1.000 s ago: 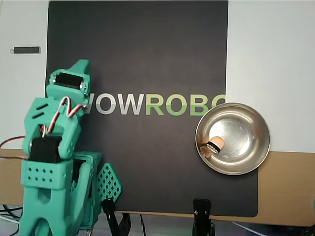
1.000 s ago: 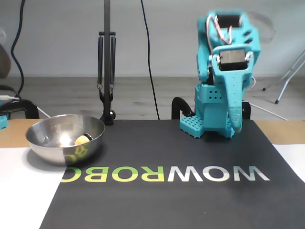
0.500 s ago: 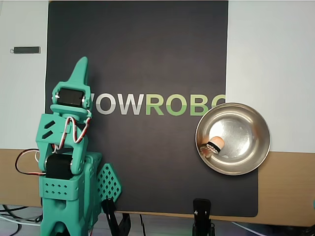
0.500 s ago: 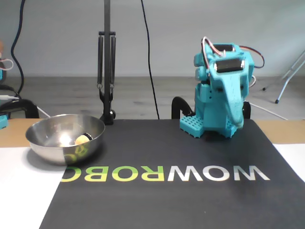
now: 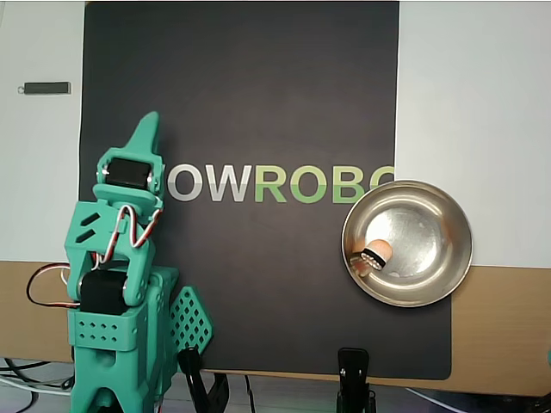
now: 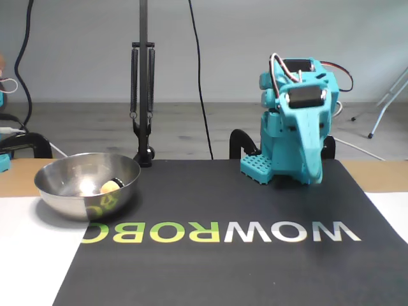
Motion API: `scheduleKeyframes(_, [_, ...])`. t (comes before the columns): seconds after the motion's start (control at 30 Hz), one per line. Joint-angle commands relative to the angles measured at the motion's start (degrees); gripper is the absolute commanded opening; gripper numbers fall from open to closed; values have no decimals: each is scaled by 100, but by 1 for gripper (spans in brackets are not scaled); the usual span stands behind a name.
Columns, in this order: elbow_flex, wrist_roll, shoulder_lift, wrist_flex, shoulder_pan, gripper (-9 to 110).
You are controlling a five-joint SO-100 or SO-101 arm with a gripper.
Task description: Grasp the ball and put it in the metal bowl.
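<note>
The small peach-orange ball [image 5: 377,251] lies inside the metal bowl [image 5: 407,182], against its left wall in the overhead view. From the fixed view the ball [image 6: 109,187] shows just over the rim of the bowl [image 6: 76,204] at the left. My teal gripper [image 5: 149,120] is far from both, folded over the arm's base at the left of the overhead view, its tip over the black mat. The gripper [image 6: 314,179] points down toward the mat in the fixed view. Its fingers lie together with nothing between them.
A black mat [image 5: 258,103] with large letters covers the table's middle, with white sheets on either side. A small dark bar [image 5: 45,87] lies on the left sheet. Two black clamps [image 5: 353,374] grip the near edge. A black stand [image 6: 142,95] rises behind the bowl.
The arm has folded down from a raised pose onto its base, and the gripper tip has settled low over the mat. Ball and bowl have not moved.
</note>
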Motion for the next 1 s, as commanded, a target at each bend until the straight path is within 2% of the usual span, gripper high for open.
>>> scheduleKeyframes(0.0, [193, -35, 308, 158, 9, 0])
scheduleKeyframes(0.2, [202, -659, 299, 545, -18, 0])
scheduleKeyframes(0.43, [202, -686, 290, 1063, -26, 0])
scheduleKeyframes(0.97, [202, -686, 299, 1081, 18, 0])
